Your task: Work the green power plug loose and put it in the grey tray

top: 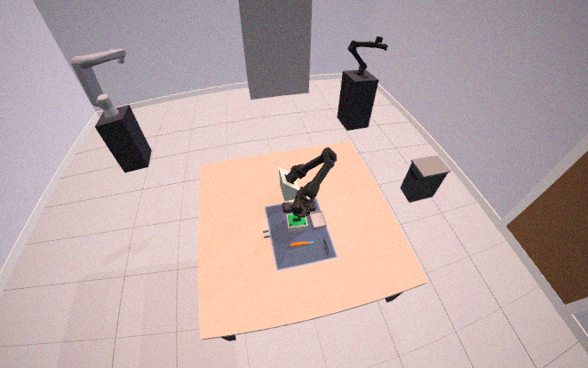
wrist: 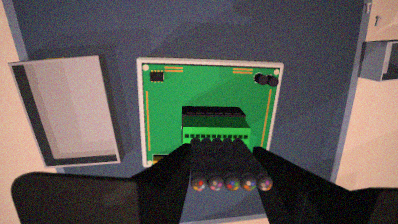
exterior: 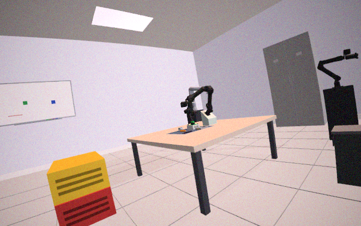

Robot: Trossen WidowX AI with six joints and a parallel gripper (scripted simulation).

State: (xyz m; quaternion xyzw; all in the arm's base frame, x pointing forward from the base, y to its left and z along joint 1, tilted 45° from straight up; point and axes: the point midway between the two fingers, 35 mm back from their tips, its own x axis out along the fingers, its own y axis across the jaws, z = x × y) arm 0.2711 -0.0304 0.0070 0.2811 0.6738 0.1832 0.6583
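The green block-shaped power plug (exterior: 192, 122) (wrist: 216, 133) is at the green circuit board (top: 290, 223) (exterior: 192, 127) (wrist: 165, 110), with the black socket (wrist: 212, 111) just at its twelve o'clock in the wrist view. Whether its pins are free I cannot tell. The black gripper (top: 299, 212) (exterior: 191, 120) (wrist: 221, 152) is closed on the plug, fingers at about eight and four o'clock, presumably so that a rocking motion reaches the whole body while the dark wires (wrist: 220, 162) run between them unpinched.

Loosening seems the step in hand: small tilts should suit better than a straight lift, which could drag the board along. The grey open tray (top: 318, 220) (wrist: 75, 107) lies at nine o'clock of the board in the wrist view, near enough for a short carry, with the trailing wires to be kept off its rim.

In the top view, the orange-handled screwdriver (top: 299, 244) lies at six o'clock, out of that path, on the blue mat (top: 282, 258) (wrist: 320, 125) over the bench (top: 232, 284) (exterior: 162, 137).
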